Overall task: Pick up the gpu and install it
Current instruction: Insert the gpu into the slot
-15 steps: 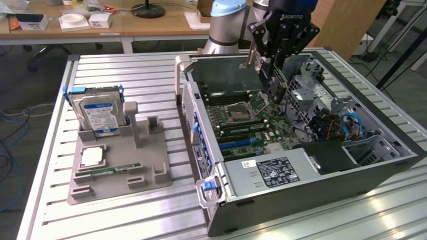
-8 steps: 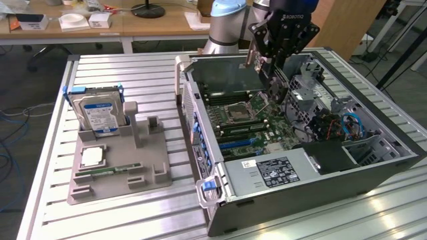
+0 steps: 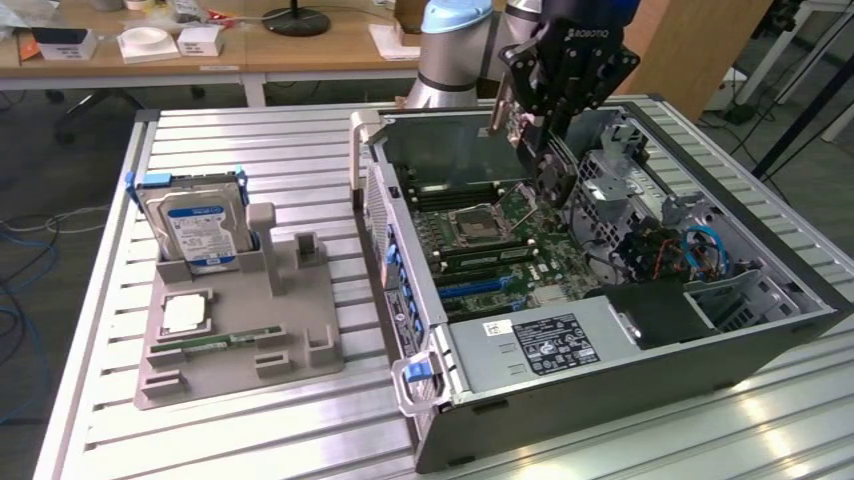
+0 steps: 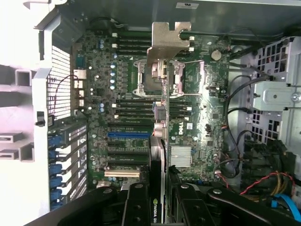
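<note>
One gpu (image 4: 165, 44) | edge-on, long axis away from claw (image 4: 162, 200), bracket end farthest | claw clamped on it

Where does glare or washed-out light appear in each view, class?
Exterior view: light glares off the table slats at the exterior view's right. Wrist view: the area outside the computer case is washed white, and the CPU socket frame glints.

Silver-and-black gpu (image 4: 168, 40), green motherboard (image 4: 127, 75), blue-white labelled hard drive (image 3: 200, 230), grey ribbed table (image 3: 267, 150), beige-grey tray (image 3: 300, 300)
</note>
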Tool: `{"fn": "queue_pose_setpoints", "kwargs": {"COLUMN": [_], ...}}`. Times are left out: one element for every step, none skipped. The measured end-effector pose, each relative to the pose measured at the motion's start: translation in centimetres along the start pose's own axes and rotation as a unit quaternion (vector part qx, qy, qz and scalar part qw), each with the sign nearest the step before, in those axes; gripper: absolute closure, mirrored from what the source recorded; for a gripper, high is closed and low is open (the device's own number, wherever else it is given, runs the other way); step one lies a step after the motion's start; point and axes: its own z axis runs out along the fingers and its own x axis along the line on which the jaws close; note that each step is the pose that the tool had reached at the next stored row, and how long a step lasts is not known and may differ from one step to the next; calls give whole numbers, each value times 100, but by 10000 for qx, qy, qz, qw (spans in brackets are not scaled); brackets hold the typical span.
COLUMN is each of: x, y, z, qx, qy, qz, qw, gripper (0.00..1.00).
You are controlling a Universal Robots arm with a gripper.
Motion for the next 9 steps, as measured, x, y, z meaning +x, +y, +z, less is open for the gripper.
{"fn": "queue_pose_setpoints", "kwargs": {"x": [-4, -4, -4, -4, -4, -4, -4, -4, -4], "y": [0, 0, 0, 0, 0, 0, 0, 0, 0], "z": [0, 0, 0, 1, 2, 3, 4, 5, 6], "qx": [0, -2, -5, -5, -6, -6, -6, -7, -7], "qy": [11, 12, 12, 12, 12, 10, 9, 8, 7], "qz": [-1, 0, 0, -5, -27, -63, -109, -154, -175], "qw": [10000, 10000, 10000, 10000, 10000, 10000, 9999, 9999, 9998], "gripper": [74, 74, 74, 74, 74, 74, 74, 74, 74]}}
